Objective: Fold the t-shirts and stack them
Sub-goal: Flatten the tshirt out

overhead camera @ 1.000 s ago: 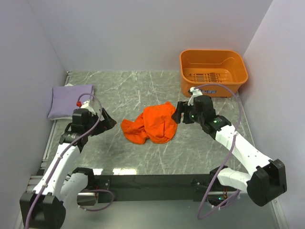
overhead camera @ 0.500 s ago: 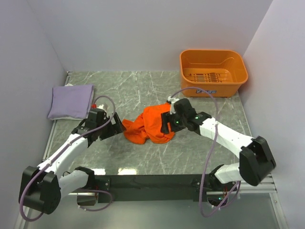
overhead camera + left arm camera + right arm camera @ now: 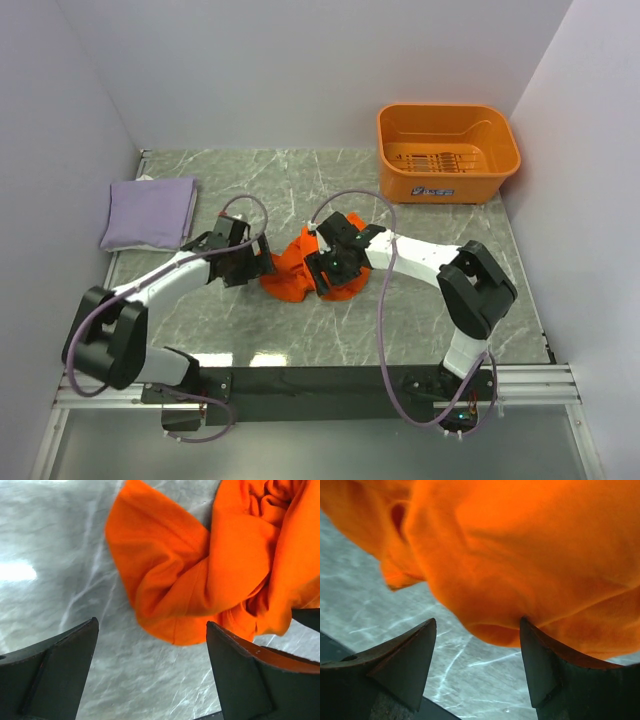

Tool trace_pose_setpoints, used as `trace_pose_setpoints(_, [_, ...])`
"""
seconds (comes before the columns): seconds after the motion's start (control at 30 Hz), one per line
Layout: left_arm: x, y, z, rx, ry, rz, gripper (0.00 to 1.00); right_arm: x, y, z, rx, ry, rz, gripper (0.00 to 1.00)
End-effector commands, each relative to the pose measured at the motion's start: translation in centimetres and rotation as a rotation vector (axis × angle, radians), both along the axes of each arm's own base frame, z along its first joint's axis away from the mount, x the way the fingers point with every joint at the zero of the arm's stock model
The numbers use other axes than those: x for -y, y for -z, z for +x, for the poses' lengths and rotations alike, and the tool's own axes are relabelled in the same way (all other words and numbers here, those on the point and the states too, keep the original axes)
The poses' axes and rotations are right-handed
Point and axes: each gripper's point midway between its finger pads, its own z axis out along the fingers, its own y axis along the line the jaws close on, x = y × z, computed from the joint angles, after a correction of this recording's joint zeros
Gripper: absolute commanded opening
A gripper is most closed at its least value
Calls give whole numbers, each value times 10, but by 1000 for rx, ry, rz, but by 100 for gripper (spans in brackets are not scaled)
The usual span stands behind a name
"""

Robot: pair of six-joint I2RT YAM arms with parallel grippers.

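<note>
The crumpled orange t-shirt (image 3: 288,280) is lying mid-way across the marble table (image 3: 300,335), and the folded lavender t-shirt (image 3: 148,212) is resting at its left edge. The left gripper (image 3: 151,625) and the right gripper (image 3: 477,621) are gaping wide against the orange heap, seemingly gripping nothing.

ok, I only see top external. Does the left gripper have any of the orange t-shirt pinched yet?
Observer: No. The left wrist view shows the left gripper open. The orange t-shirt has its near fold just between the fingertips, with marble table around it.
Operator: And the right gripper?
Observer: The right wrist view shows the right gripper open too. Cloth bulges above it and seems to touch one fingertip, but nothing is clamped.
</note>
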Motion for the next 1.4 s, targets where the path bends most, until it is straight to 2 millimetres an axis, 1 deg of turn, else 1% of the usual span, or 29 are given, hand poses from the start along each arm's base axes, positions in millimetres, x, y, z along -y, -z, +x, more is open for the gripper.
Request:
trace_pose_setpoints(0.0, [17, -8, 17, 30, 22, 0, 92, 6, -5, 11, 39, 12, -59, 74])
trace_pose_setpoints(0.13, [28, 8, 18, -23, 64, 51, 84, 10, -2, 10, 43, 20, -73, 68])
trace_pose_setpoints(0.17, [31, 11, 16, -33, 76, 58, 82, 10, -2, 10, 44, 17, -76, 62])
trace_pose_setpoints(0.23, [36, 15, 15, -41, 94, 65, 69, 10, -1, 11, 45, 17, -78, 55])
trace_pose_setpoints(0.27, [37, 20, 14, -54, 101, 76, 63, 11, -1, 11, 46, 14, -79, 39])
trace_pose_setpoints(0.3, [38, 20, 15, -56, 101, 80, 52, 11, -1, 11, 50, 12, -81, 28])
trace_pose_setpoints(0.33, [38, 23, 15, -62, 105, 86, 43, 12, -1, 12, 55, 14, -84, 9])
trace_pose_setpoints(0.37, [36, 23, 17, -57, 99, 98, 33, 13, -2, 13, 62, 18, -87, 1])
trace_pose_setpoints(0.4, [33, 23, 16, -58, 94, 112, 12, 15, -5, 15, 72, 26, -85, 0])
trace_pose_setpoints(0.43, [32, 19, 18, -46, 89, 117, 3, 19, -6, 18, 85, 41, -90, 0])
trace_pose_setpoints(0.47, [27, 15, 19, -33, 79, 137, 1, 23, -10, 19, 95, 57, -91, 0])
trace_pose_setpoints(0.5, [14, 11, 24, -9, 49, 203, 1, 27, -21, 25, 122, 92, -72, 0])
trace_pose_setpoints(0.57, [-2, -7, 29, 41, 9, 262, 1, 42, -35, 34, 167, 157, -73, 0])
trace_pose_setpoints(0.6, [-18, -17, 36, 79, -29, 331, 1, 47, -56, 40, 217, 193, -43, 0])
trace_pose_setpoints(0.63, [-28, -35, 38, 110, -52, 352, 1, 61, -68, 50, 243, 266, -31, 0])
trace_pose_setpoints(0.67, [-43, -46, 43, 133, -93, 378, 1, 74, -81, 59, 296, 325, -36, 0])
trace_pose_setpoints(0.7, [-52, -60, 48, 164, -111, 400, 1, 83, -110, 65, 369, 376, 16, 0])
trace_pose_setpoints(0.73, [-66, -74, 50, 193, -150, 427, 1, 96, -121, 75, 418, 450, 52, 0])
trace_pose_setpoints(0.77, [-82, -83, 55, 206, -194, 437, 1, 101, -133, 79, 453, 475, 94, 0])
trace_pose_setpoints(0.8, [-89, -96, 61, 233, -210, 441, 1, 109, -153, 80, 499, 514, 147, 0])
trace_pose_setpoints(0.83, [-97, -107, 62, 255, -233, 445, 1, 118, -163, 84, 527, 550, 164, 0])
trace_pose_setpoints(0.93, [-115, -137, 67, 323, -290, 466, 1, 130, -197, 83, 617, 583, 207, 0])
trace_pose_setpoints(1.07, [-124, -178, 66, 438, -333, 460, 1, 142, -240, 77, 731, 602, 273, 0])
trace_pose_setpoints(1.1, [-125, -193, 65, 471, -340, 454, 1, 147, -255, 73, 767, 609, 294, 0])
trace_pose_setpoints(1.17, [-131, -218, 58, 536, -361, 445, 1, 155, -280, 68, 832, 628, 325, 0])
trace_pose_setpoints(1.23, [-140, -251, 50, 615, -388, 452, 1, 166, -310, 57, 923, 640, 365, 0])
trace_pose_setpoints(1.27, [-144, -262, 48, 639, -397, 457, 1, 171, -321, 53, 955, 646, 379, 0])
trace_pose_setpoints(1.3, [-147, -280, 45, 676, -393, 466, 1, 179, -334, 46, 999, 651, 388, 0])
trace_pose_setpoints(1.37, [-153, -302, 40, 717, -408, 471, 1, 188, -350, 37, 1037, 666, 393, 0])
